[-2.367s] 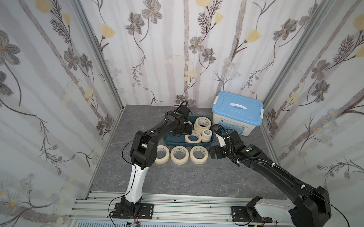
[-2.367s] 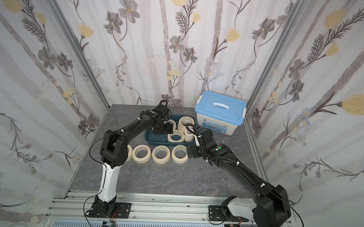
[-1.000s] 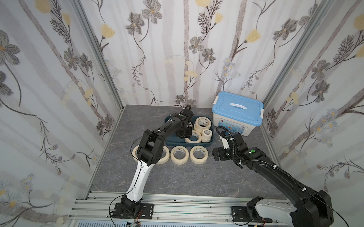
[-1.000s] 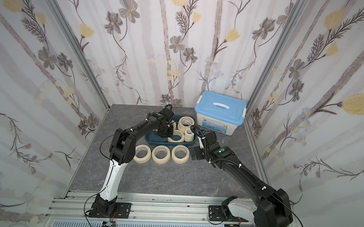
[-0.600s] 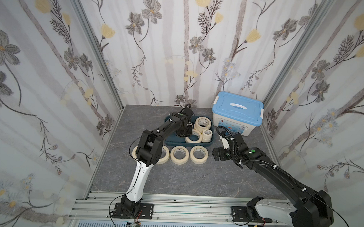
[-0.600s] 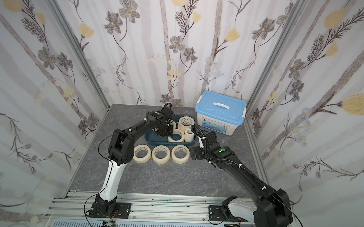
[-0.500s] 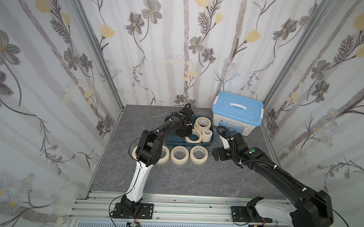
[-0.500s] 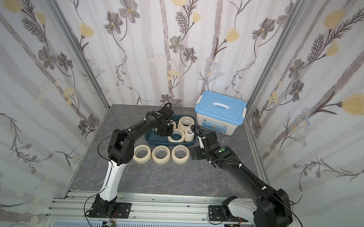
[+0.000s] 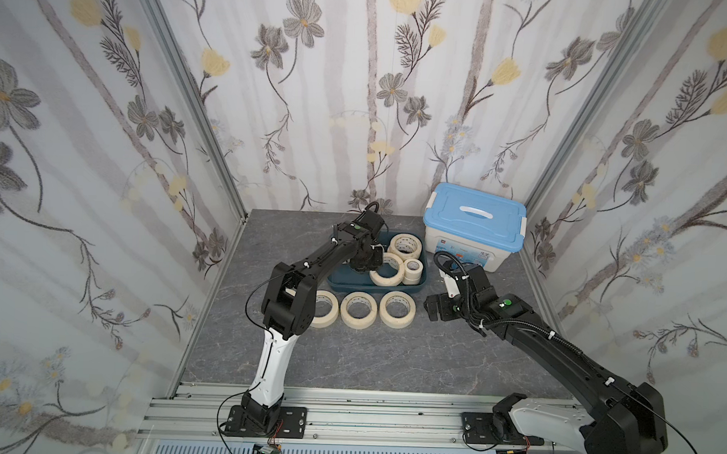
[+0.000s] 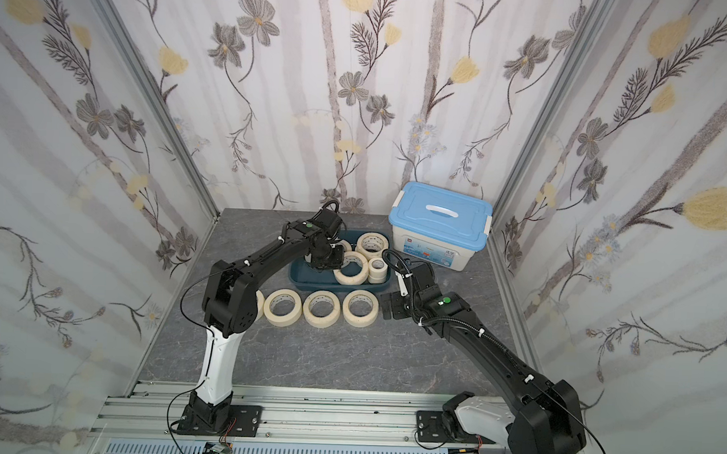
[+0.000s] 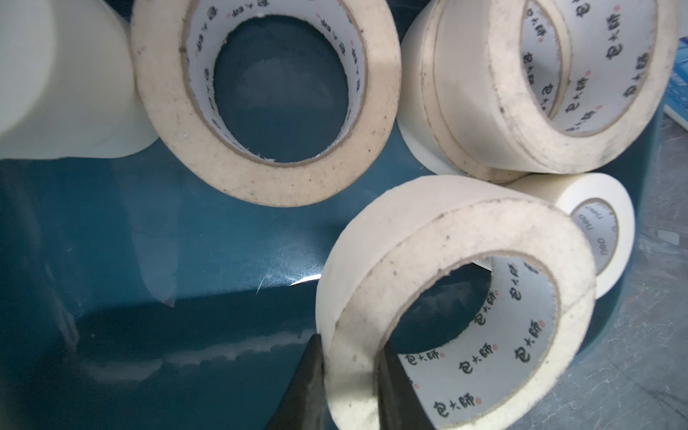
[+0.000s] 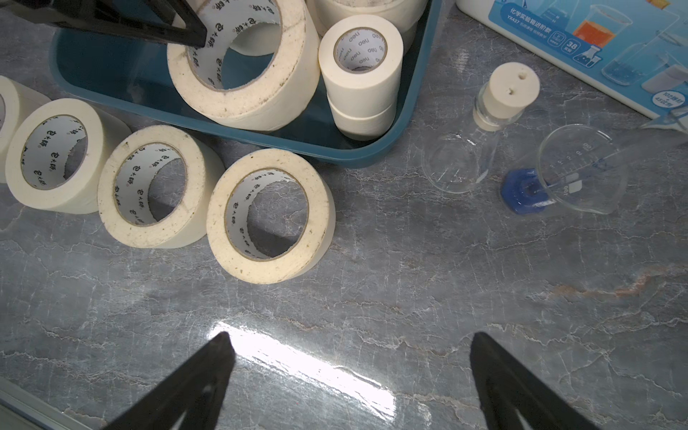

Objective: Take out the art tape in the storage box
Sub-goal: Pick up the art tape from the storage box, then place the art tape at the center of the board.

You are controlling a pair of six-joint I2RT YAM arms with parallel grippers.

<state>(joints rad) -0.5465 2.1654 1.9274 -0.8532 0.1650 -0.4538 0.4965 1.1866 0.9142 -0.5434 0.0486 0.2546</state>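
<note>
Left tool [image 11: 350, 357] astride tilted art tape [image 11: 454, 298] wall, storage box [image 11: 149, 260] floor beside.

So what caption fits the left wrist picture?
Left gripper pinching a tape roll's wall inside the teal storage box.

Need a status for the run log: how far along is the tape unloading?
Done: a row of large rolls lies on the table in front of the storage box. In hand: the left gripper pinches the wall of a large roll in the box. Left: several more rolls, including small ones. The right gripper is open and empty.
</note>
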